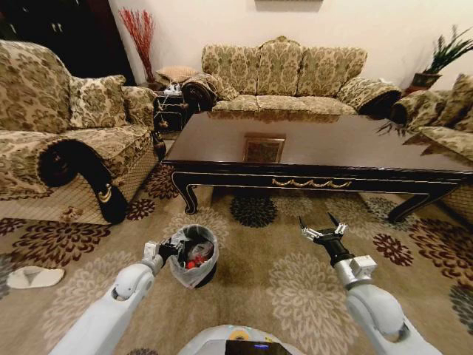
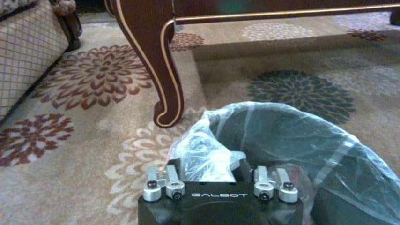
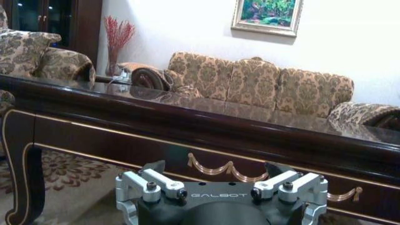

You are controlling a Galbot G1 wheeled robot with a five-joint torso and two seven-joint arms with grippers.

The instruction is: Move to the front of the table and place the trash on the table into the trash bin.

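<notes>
The dark glossy table stands ahead of me, with its gold-trimmed apron close in the right wrist view. On the carpet at my lower left is the trash bin with its grey-white liner. Trash with red on it lies inside. My left gripper is at the bin's near rim, half open at the bunched liner edge. In front of the table's apron, above the carpet, my right gripper hangs open and holds nothing.
Patterned sofas stand to the left, behind and to the right of the table. A curved table leg rises just beyond the bin. A white slipper lies on the carpet at far left.
</notes>
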